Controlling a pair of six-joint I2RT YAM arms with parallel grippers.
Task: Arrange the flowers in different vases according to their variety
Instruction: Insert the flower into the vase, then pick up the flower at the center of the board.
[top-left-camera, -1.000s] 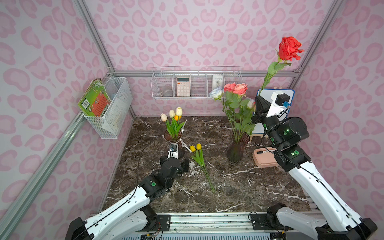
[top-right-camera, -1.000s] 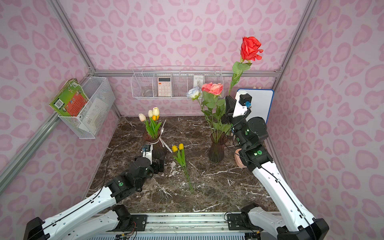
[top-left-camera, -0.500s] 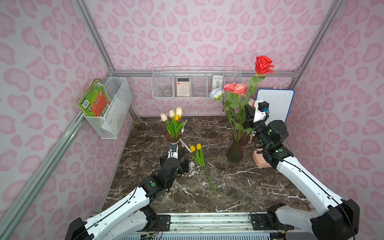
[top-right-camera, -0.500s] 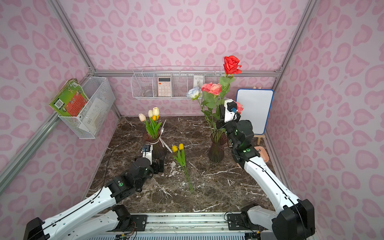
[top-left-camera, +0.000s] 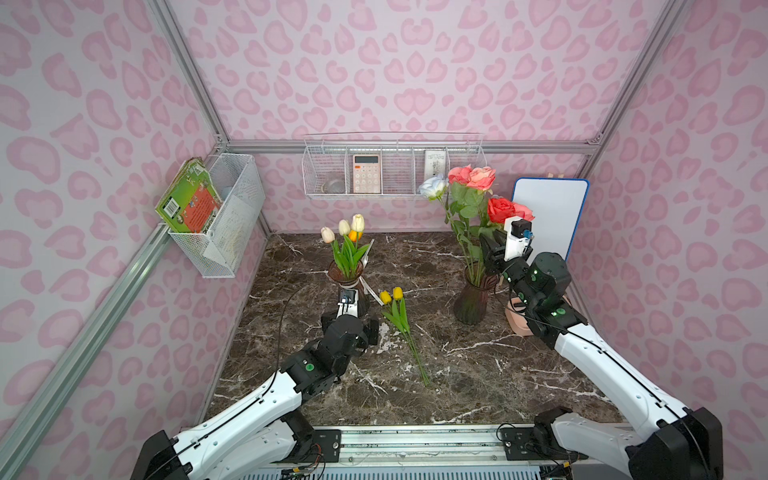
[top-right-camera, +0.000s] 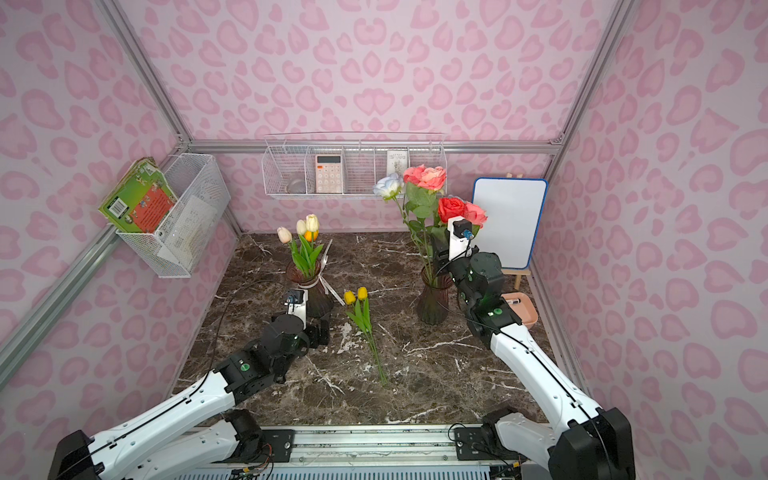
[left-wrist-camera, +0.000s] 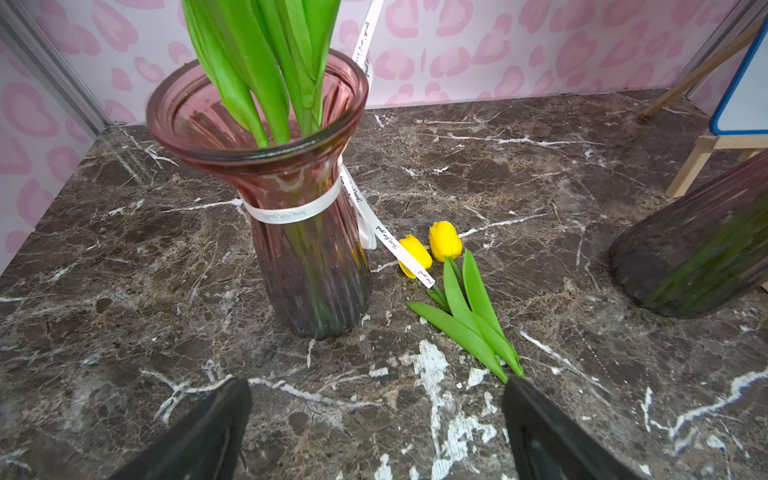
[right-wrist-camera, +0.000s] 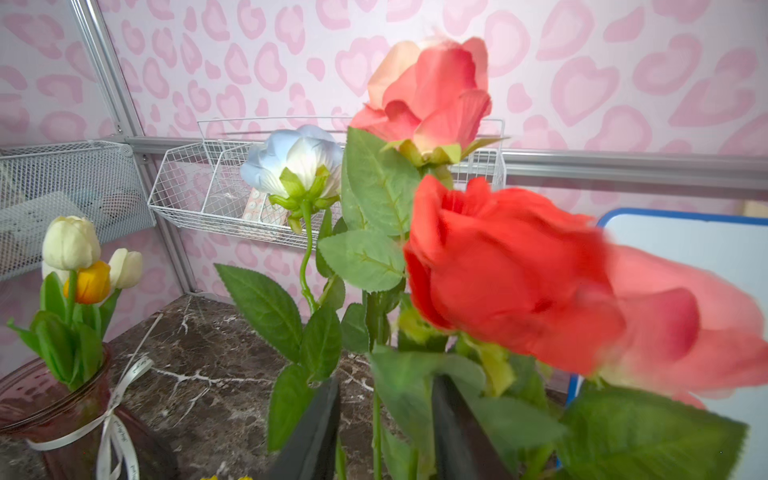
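Right gripper (right-wrist-camera: 384, 380) stands with its jaws parted around a green stem, with a clear gap on either side, so nothing is clamped. That stem runs down among the leaves toward the plain vase (top-left-camera: 471, 301). Which bloom it belongs to cannot be told, since the red rose (right-wrist-camera: 498, 266) is blurred right in front of the wrist camera. In both top views the red rose sits low in the bunch, beside the pink roses (top-left-camera: 473, 176) and the white rose (top-left-camera: 433, 185). All of them stand in the plain vase at the right of the marble table (top-left-camera: 478, 374). The right arm climbs from its base at the near edge, forearm sloping up and back. Its wrist is bent so the fingers point into the stems just above the vase rim (the white wrist camera block stands upright above them).

Left gripper (left-wrist-camera: 376, 382) is spread wide and holds nothing. Its arm reaches forward from the near left, with the fingers hovering well above the table. They are aimed at the foot of the ribboned vase (left-wrist-camera: 307, 257), which holds cream and orange tulips (top-left-camera: 347, 230). Two yellow tulips (left-wrist-camera: 444, 241) lie flat on the marble just beside that vase, heads toward the back wall, with a ribbon tail across one head.
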